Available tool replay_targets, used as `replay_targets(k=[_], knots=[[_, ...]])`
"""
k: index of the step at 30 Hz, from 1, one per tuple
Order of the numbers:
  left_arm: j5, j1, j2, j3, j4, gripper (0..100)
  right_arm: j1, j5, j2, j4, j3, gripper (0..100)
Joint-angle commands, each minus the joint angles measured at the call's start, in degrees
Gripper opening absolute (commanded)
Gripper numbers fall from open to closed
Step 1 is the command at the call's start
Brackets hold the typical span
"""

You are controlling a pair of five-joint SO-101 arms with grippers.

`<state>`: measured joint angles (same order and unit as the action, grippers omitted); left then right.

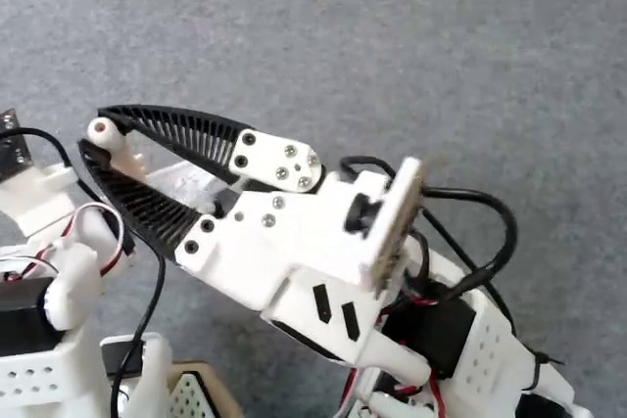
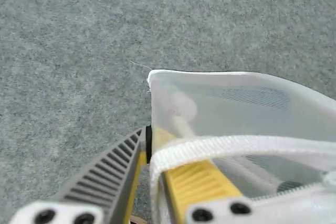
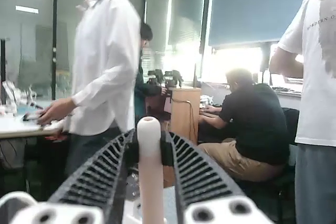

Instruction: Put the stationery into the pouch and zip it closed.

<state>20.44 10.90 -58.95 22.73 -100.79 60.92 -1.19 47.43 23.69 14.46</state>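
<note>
Stick's in hand, pouch [image 2: 231,108] mouth held

High view: the right end effector [image 1: 96,139] is clamped on a white stick [image 1: 106,132] near the pouch. Left wrist view: the left end effector [image 2: 149,140] looks pinched onto the pouch's rim. Right wrist view: the stick points down, toward the pouch. I'd hold it nose-down over the mouth before letting go.
</note>
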Motion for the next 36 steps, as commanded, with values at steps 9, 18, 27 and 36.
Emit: replay_targets(k=[9,18,27,36], knots=[[-0.2,-2.4,-7.4,-0.2,0.4,3,-7.9,8.5,2.9,-2.4,7.7,1.1],[-0.2,-2.4,-7.4,-0.3,0.4,3,-9.2,8.4,7.2,-2.5,16.4,1.1],[-0.2,-2.4,-7.6,-0.2,0.4,3,-9.5,4.9,7.8,-2.5,24.5,1.2],[-0.2,-2.4,-7.6,-0.3,0.4,3,-9.1,-3.3,12.0,-0.5,25.3,16.3]])
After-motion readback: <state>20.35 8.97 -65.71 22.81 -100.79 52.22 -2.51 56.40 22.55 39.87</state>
